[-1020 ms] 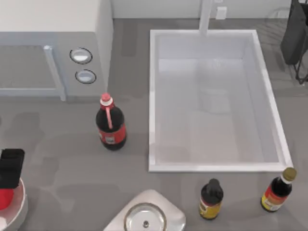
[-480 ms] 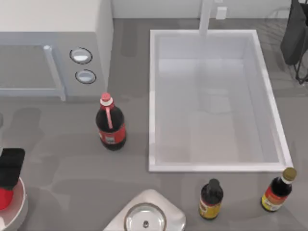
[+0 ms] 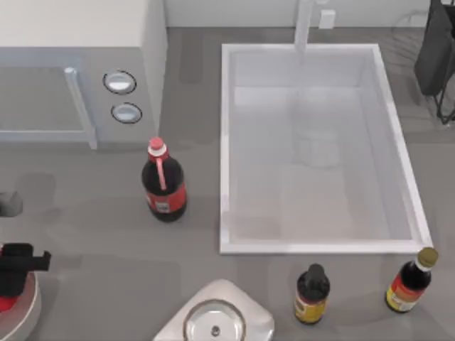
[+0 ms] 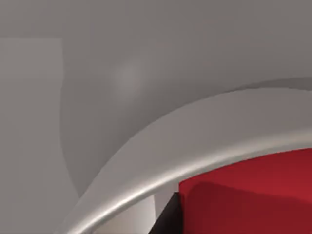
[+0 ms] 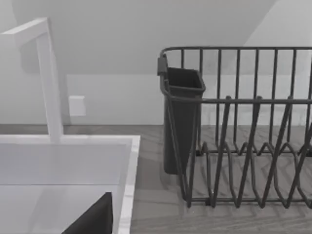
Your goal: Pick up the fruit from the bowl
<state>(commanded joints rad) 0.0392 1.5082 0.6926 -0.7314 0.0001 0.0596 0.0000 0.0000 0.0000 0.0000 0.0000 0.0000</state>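
Observation:
The red fruit (image 3: 5, 304) lies in the white bowl (image 3: 27, 312) at the table's front left corner, cut off by the top view's edge. My left gripper (image 3: 15, 268) hangs right over the fruit and covers most of it. In the left wrist view the bowl's thick rim (image 4: 195, 146) curves across close up. The fruit (image 4: 253, 195) sits just inside it, with a dark part of the gripper against its edge. My right arm (image 3: 435, 53) is parked outside the top view.
A cola bottle (image 3: 163, 186) stands right of the bowl, in front of the microwave (image 3: 71, 71). The white sink (image 3: 224, 142) takes up the middle. A silver pot (image 3: 215, 323) and two sauce bottles (image 3: 311, 295) (image 3: 409, 284) line the front edge. A dish rack (image 5: 243, 136) stands at the back right.
My left gripper has moved toward the front edge over the bowl and turned about its axis, covering more of the fruit. The right arm has stayed still.

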